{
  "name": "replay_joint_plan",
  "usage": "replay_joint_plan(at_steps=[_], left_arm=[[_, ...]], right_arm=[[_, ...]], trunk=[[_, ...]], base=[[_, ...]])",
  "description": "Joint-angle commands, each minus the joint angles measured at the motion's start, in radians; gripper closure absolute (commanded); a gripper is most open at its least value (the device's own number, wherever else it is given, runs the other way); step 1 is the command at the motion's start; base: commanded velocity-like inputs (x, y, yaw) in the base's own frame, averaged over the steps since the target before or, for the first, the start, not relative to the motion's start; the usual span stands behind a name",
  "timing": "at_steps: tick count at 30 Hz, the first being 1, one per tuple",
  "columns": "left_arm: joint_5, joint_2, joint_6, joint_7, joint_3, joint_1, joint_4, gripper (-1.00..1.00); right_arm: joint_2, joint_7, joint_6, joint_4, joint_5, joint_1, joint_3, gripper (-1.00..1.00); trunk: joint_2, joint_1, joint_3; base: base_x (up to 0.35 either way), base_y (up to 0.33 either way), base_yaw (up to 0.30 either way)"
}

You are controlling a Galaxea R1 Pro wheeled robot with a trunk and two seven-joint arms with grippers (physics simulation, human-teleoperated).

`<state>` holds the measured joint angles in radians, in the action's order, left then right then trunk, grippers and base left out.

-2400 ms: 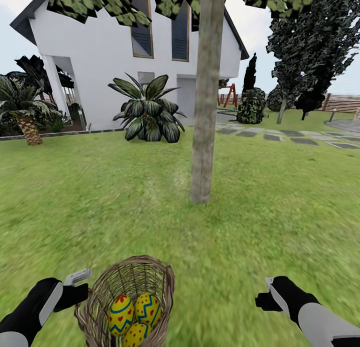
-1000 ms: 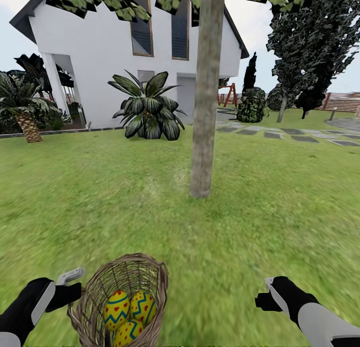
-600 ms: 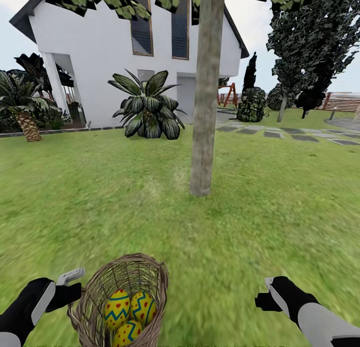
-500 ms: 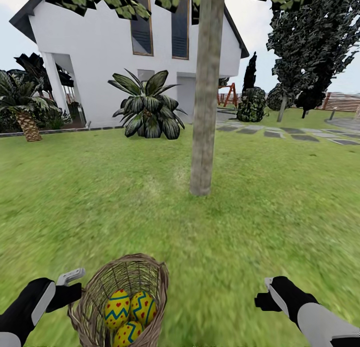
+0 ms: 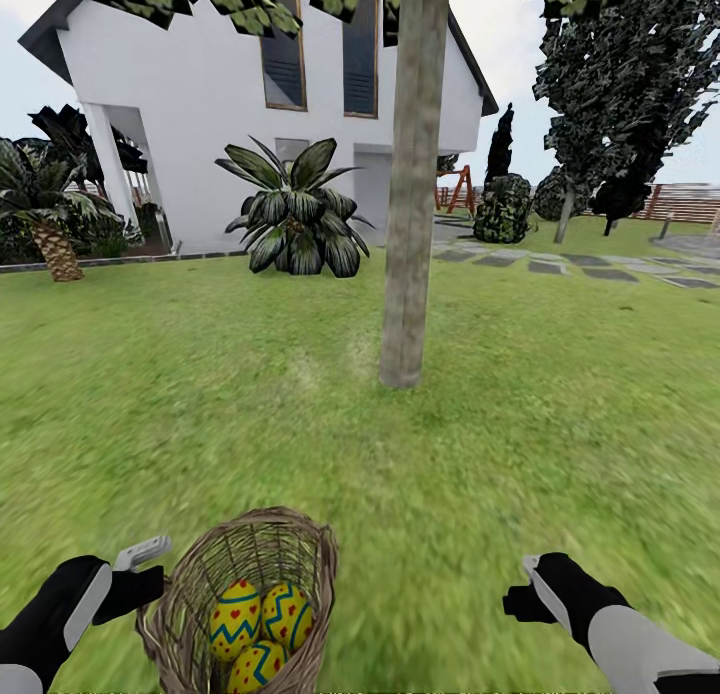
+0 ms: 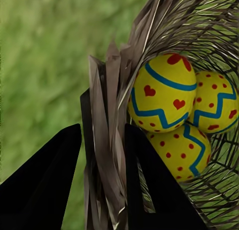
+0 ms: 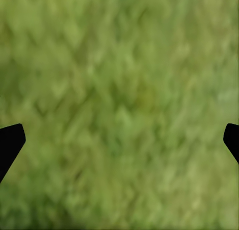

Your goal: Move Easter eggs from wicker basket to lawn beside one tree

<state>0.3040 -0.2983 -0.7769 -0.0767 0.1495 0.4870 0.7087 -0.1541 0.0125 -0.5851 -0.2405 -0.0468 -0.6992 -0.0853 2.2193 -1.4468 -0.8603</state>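
The left gripper (image 6: 102, 185) is clamped on the rim of the wicker basket (image 5: 250, 564), one finger outside the weave and one inside, holding the basket low in front of the robot on its left side, over the lawn (image 5: 520, 444). All three Easter eggs (image 5: 255, 624) sit bunched together inside it, touching one another; the left wrist view shows them pressed against the basket wall just beside the inner finger (image 6: 149, 180). The right gripper (image 5: 522, 594) hangs empty over bare grass, its fingers spread wide apart. The tree (image 5: 405, 274) stands straight ahead, its trunk meeting the grass some way beyond the basket, with the white house (image 5: 200, 114) and a palm-like plant (image 5: 295, 219) farther back. The step in hand looks like carrying the eggs toward that trunk. To do it well, the basket should stay level so that no egg rolls over the rim, and the approach should stop with the trunk's foot in easy reach of both arms. Set the basket down first, then let the free right gripper lift the eggs one at a time, laying each on grass beside the trunk rather than dropping it, since they would probably roll.
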Motion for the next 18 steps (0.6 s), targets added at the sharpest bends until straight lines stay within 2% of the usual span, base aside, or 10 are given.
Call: replay_joint_plan(at_steps=[1,12,18], left_arm=[[0.006,0.0,-0.005,-0.008,0.004,0.001,0.001,1.0],[0.006,0.001,-0.005,-0.008,0.004,0.001,0.0,1.0],[0.006,0.01,-0.005,-0.008,0.004,0.001,0.0,1.0]], right_arm=[[-0.001,0.001,-0.006,-0.002,-0.005,0.0,-0.008,-1.0],[0.0,0.001,-0.006,-0.002,-0.004,0.0,-0.008,-1.0],[0.001,0.001,-0.006,-0.002,-0.005,0.0,-0.008,-1.0]], trunk=[[0.008,-0.004,-0.004],[0.085,-0.046,-0.039],[0.085,-0.046,-0.039]], base=[[0.0,0.0,0.0],[0.0,0.0,0.0],[0.0,0.0,0.0]])
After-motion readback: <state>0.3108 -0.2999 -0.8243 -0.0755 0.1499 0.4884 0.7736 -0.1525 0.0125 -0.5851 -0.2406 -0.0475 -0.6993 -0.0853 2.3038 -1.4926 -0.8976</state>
